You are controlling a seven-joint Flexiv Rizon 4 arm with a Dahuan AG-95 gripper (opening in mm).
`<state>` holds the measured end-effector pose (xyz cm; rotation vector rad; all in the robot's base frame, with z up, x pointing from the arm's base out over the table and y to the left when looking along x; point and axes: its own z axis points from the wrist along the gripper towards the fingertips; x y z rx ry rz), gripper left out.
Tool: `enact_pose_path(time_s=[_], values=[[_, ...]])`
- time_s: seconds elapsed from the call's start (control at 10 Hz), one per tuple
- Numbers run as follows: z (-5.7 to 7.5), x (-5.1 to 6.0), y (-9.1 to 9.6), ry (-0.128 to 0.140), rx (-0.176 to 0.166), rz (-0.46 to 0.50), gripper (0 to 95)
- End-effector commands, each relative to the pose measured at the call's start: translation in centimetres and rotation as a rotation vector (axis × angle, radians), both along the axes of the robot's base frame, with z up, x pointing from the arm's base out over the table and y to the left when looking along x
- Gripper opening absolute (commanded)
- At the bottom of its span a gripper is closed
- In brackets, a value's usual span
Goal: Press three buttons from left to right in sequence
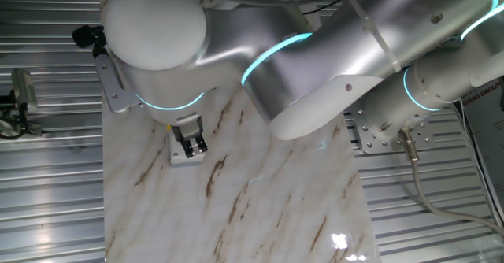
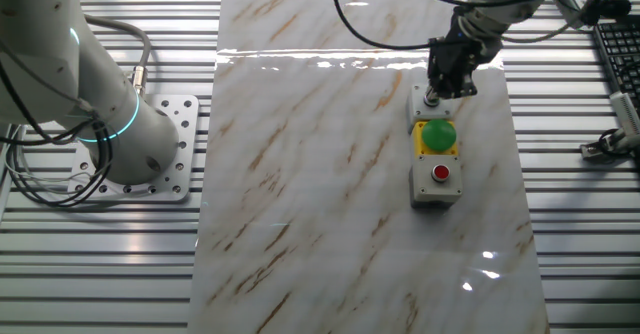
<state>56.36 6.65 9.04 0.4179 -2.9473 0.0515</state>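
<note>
- I see my gripper (image 2: 432,96) down on the far grey box (image 2: 428,105) at one end of the row on the marble table (image 2: 300,174); its small button shows beside the fingertips.
- Just beside the gripper sits the big green button (image 2: 437,133) on its yellow box, then the red button (image 2: 441,172) on its grey box (image 2: 435,185).
- I cannot tell whether the fingers (image 1: 191,142) are parted or closed.

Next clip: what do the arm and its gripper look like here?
The arm is thick and tubular, brushed silver with white rounded joint caps and glowing cyan rings at the joints. The gripper is small, black and blocky. Black cables loop to the wrist, and grey ones trail from the base on its perforated metal plate.
</note>
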Motion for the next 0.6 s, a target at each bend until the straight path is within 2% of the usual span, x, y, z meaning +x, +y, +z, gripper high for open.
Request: enact_pose_path(time_s=[0.1,0.2,0.3,0.4,0.5,0.6], values=[[-1.79,-0.16,-0.01,-0.039,-0.006,-0.003,0.0],[-1.79,-0.16,-0.01,-0.029,-0.01,-0.005,0.0],[-1.83,-0.17,-0.03,-0.024,-0.031,0.007,0.0],[-1.99,-0.2,-0.02,-0.064,-0.015,0.013,0.0],[-2.14,-0.23,0.0,-0.073,0.017,-0.011,0.0],[-1.9,-0.18,-0.02,-0.064,0.013,-0.003,0.0]])
